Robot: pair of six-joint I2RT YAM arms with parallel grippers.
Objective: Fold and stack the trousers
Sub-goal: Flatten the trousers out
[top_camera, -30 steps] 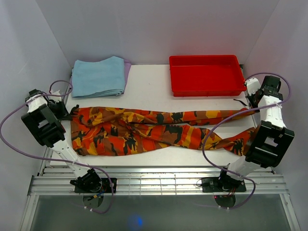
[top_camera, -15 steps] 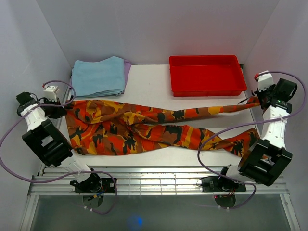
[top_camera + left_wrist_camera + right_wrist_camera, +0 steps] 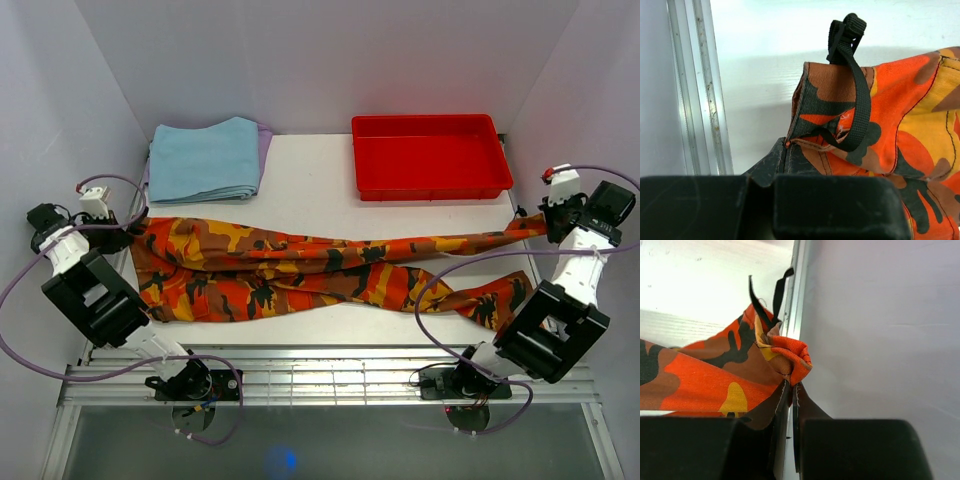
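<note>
Top external view: shows the trousers (image 3: 300, 265) stretched long across the near half of the white table (image 3: 310, 190), from 9 o'clock to 3 o'clock. Puts the waist end at 9 o'clock, by the left edge, and the far leg's hem at 3 o'clock, by the right edge. Leaves the near leg slack on the surface, with its end toward 4 o'clock. Places the left gripper (image 3: 128, 232) at the waist end and the right gripper (image 3: 545, 222) at the far leg's hem, both out at the table's sides.

Left wrist view: shows the dark fingers pressed together on a corner of the waistband, cloth pinched between them. Catches a black webbing strap (image 3: 857, 90) looping off the band just above the pinch, and an aluminium rail (image 3: 702, 85) at 9 o'clock.

Right wrist view: shows the fingers pressed together on the hem, with bunched orange cloth pinched between them, hard by the grey side wall (image 3: 875, 325). Picks out two black strap ends (image 3: 760, 302) sticking up at 12 o'clock.

Back on top: sets a folded light blue cloth (image 3: 205, 160) at 11 o'clock, just beyond the waist, and a red tray (image 3: 430, 190) at 1 o'clock, apart from the trousers.
</note>
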